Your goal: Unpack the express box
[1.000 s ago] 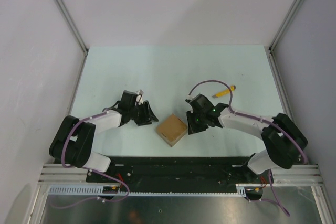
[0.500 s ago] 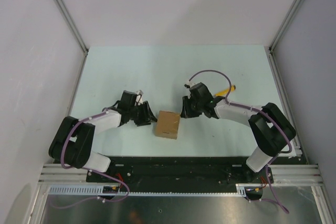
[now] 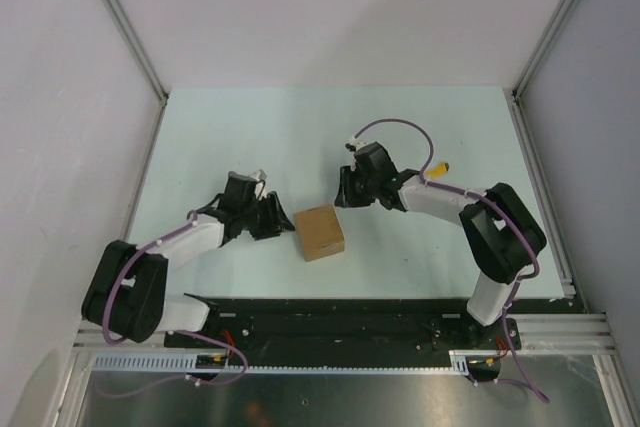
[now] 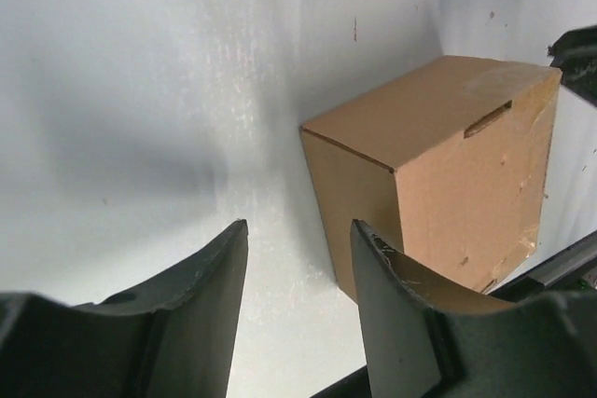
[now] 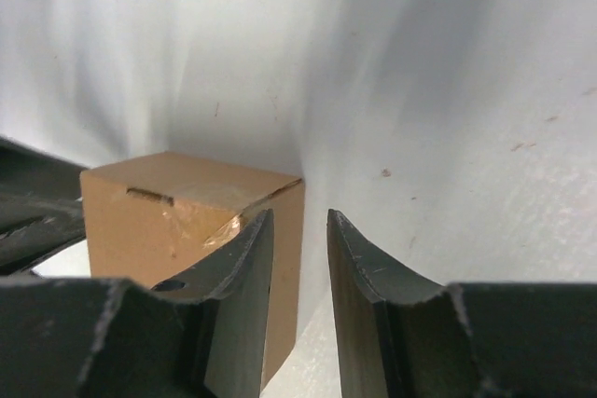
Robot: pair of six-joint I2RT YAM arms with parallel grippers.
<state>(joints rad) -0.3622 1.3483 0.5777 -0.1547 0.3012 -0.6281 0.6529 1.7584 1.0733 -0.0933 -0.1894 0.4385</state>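
The express box (image 3: 319,232) is a small brown cardboard carton with its lid closed, standing on the pale table near the front middle. My left gripper (image 3: 276,218) is just left of it, open and empty. In the left wrist view the box (image 4: 448,165) stands ahead to the right of the left gripper (image 4: 300,226), beside the right finger (image 4: 401,305). My right gripper (image 3: 344,193) sits behind the box's right corner, jaws a narrow gap apart with nothing between them. In the right wrist view the box (image 5: 177,221) is left of the right gripper (image 5: 298,216).
A yellow cutter knife (image 3: 438,166) lies behind the right arm, partly hidden by the arm and its purple cable. Grey walls with metal posts close the table at left, right and back. The black rail with the arm bases (image 3: 330,322) runs along the front.
The box has turned from a diamond stance to nearly square and slid slightly left and back. My right gripper moved back and left, round the box's far right corner. My left gripper barely moved.
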